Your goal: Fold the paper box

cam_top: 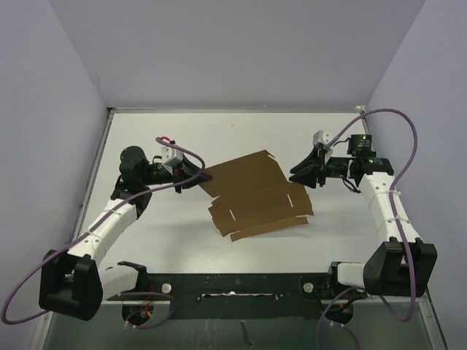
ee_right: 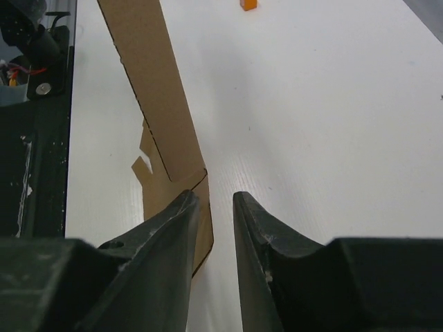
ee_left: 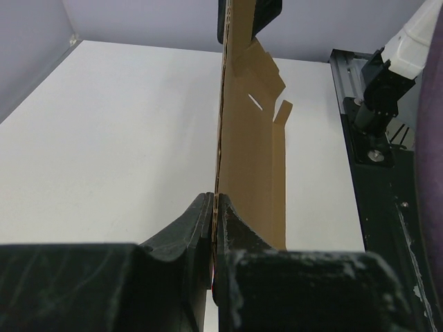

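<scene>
The paper box is a flat brown die-cut cardboard sheet with flaps and slits, held up over the middle of the white table. My left gripper is shut on the sheet's left edge. In the left wrist view the jaws pinch the thin edge, and the sheet runs away from them. My right gripper is open at the sheet's right edge. In the right wrist view bare table shows between its jaws. The cardboard passes beside and under the left finger.
A black rail runs along the table's near edge and shows in both wrist views. Grey walls close the left, back and right. A small orange item sits on the table far ahead of the right gripper.
</scene>
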You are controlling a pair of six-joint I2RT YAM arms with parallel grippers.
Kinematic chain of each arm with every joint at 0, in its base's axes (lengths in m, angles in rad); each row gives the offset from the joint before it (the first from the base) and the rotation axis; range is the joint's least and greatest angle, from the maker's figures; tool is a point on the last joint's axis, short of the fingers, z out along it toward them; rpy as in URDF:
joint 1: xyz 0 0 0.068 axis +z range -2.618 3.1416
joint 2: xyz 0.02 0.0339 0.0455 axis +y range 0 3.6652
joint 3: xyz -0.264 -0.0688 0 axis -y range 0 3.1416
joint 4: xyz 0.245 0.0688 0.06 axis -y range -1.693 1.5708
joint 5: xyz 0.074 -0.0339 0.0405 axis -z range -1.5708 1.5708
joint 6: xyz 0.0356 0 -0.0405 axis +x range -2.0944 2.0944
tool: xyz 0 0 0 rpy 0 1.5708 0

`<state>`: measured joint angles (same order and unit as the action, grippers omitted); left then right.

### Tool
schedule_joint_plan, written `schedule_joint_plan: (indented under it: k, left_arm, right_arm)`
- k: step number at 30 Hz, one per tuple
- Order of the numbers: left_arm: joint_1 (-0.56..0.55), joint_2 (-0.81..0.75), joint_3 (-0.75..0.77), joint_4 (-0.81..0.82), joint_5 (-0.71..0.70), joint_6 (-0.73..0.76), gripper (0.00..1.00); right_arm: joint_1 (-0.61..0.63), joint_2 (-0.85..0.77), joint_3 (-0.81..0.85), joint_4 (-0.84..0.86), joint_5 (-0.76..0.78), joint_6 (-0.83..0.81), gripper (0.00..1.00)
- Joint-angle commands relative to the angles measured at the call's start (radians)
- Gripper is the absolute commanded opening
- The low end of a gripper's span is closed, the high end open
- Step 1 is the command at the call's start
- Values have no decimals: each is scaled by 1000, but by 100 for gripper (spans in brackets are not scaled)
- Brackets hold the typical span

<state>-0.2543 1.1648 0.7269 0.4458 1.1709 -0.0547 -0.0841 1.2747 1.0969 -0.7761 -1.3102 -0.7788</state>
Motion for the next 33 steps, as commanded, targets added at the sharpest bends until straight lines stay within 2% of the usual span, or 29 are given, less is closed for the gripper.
schedule_joint_plan:
  k: [1,8,15,26,33]
  left_arm:
    - [0,8,4,88,47,-17,0]
    - [-1,13,2,105,42,-33,0]
    - [-2,10,2,105,39,-33,0]
    - [-7,10,-2,122,52,-44,0]
    - [-16,15,-17,190,75,-81,0]
  right_arm:
    - [43,33,2,8,29,-36,28]
    - [77,50,4,-74,9,-149,29]
    - [86,51,10,-155,-22,-249,41]
    - [123,77,-18,-46,45,-135,41]
    - [153,104,-35,-5,47,-104,40]
